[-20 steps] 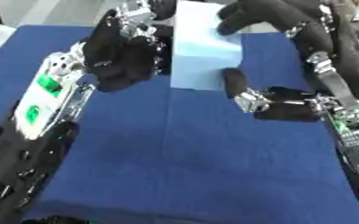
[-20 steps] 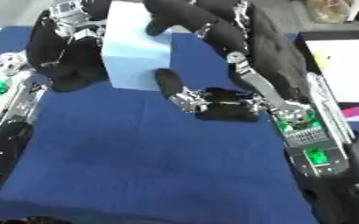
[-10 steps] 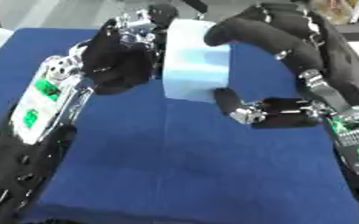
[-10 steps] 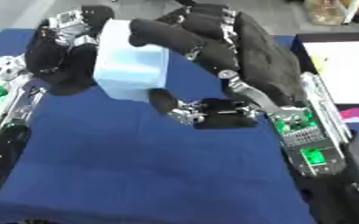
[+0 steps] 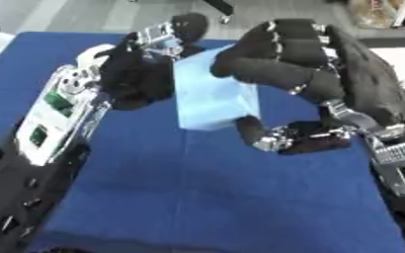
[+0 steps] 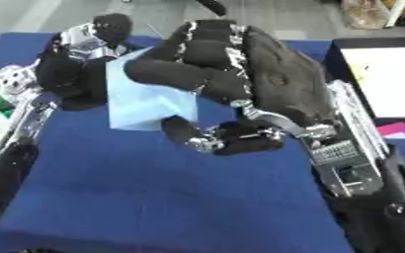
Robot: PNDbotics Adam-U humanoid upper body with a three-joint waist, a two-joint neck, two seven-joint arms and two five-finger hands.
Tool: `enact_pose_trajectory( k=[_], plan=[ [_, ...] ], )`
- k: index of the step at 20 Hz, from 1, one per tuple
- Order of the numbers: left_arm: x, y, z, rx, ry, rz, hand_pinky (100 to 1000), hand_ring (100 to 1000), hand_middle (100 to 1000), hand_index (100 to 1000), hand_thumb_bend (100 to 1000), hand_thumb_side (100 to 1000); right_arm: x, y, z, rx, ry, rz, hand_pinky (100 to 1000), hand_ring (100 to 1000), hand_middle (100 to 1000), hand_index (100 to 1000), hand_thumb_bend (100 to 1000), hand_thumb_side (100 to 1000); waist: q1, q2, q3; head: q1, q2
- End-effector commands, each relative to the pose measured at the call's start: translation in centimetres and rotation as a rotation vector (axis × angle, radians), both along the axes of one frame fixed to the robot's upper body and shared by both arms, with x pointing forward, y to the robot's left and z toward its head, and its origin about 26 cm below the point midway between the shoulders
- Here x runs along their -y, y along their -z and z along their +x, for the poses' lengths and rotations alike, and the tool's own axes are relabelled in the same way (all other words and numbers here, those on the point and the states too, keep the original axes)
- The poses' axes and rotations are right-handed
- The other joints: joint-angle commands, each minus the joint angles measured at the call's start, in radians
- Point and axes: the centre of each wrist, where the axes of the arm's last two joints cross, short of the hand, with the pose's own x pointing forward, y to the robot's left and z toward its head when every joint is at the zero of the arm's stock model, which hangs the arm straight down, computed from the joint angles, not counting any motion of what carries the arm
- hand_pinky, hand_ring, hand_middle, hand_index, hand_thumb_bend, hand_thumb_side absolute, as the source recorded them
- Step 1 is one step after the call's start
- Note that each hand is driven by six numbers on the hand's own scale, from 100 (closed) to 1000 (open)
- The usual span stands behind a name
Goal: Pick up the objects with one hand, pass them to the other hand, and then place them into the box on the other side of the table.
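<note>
Closing over the top of the light-blue block (image 5: 213,96), the right hand (image 5: 297,64) now has its fingers curled down across the block's upper right corner, where half a second ago they were already gripping it and a second ago they lay higher, nearer the top edge. Its thumb sits under the block's lower right edge — so the block is pinched from above and below on that side. On the block's left, the left hand (image 5: 141,74) has its fingers bent against the left face, in contact with it; whether it bears any of the weight cannot be told. The block hangs between the two hands, above the blue table cloth (image 5: 206,197), tilted a little.

My reading: the handover is at its midpoint — the right hand has taken hold, and the left has yet to let go.

To the right of the right hand, at the picture's edge, a dark-rimmed box (image 6: 385,79) shows with a pale bottom; nothing can be made out lying in it, and only part of it shows.
</note>
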Motion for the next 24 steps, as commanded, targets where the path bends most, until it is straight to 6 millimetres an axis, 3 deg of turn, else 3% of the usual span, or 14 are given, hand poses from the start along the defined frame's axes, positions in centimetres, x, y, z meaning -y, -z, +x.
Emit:
enact_pose_trajectory(
  k=[1, 4, 7, 9, 16, 24],
  plan=[
    [0.4, -1.6, -0.8, 0.055, 0.083, -0.015, 797, 534, 452, 735, 236, 1000, 0.0, 0.4, 0.5, -0.032, 0.017, -0.032, 664, 695, 729, 1000, 100, 100, 0.0, -0.02, 0.001, -0.003, -0.014],
    [0.4, -1.6, -0.8, 0.061, 0.123, -0.029, 801, 534, 453, 735, 247, 1000, -0.1, 0.6, 0.7, -0.07, 0.015, -0.034, 680, 697, 707, 1000, 100, 100, 0.0, -0.02, 0.002, -0.003, -0.016],
    [0.3, -1.6, -0.7, 0.058, 0.152, -0.047, 806, 541, 458, 739, 427, 1000, -0.2, 0.8, 0.9, -0.114, 0.011, -0.042, 703, 699, 674, 1000, 100, 100, 0.0, -0.019, 0.002, -0.005, -0.017],
    [0.3, -1.6, -0.7, 0.06, 0.169, -0.06, 810, 545, 463, 744, 448, 1000, -0.2, 0.9, 1.0, -0.147, 0.006, -0.048, 717, 700, 654, 1000, 100, 100, 0.001, -0.019, 0.002, -0.005, -0.018],
    [0.3, -1.6, -0.8, 0.086, 0.252, -0.077, 816, 546, 463, 743, 358, 1000, -0.3, 1.0, 1.2, -0.259, -0.007, -0.056, 742, 702, 614, 994, 100, 116, 0.001, -0.019, 0.001, -0.005, -0.018],
    [0.6, -1.7, -1.3, 0.121, 0.286, -0.077, 818, 546, 462, 744, 322, 1000, 0.8, -0.1, 1.0, -0.307, 0.012, -0.03, 722, 698, 615, 990, 100, 100, 0.001, -0.019, -0.002, -0.003, -0.014]
  ],
)
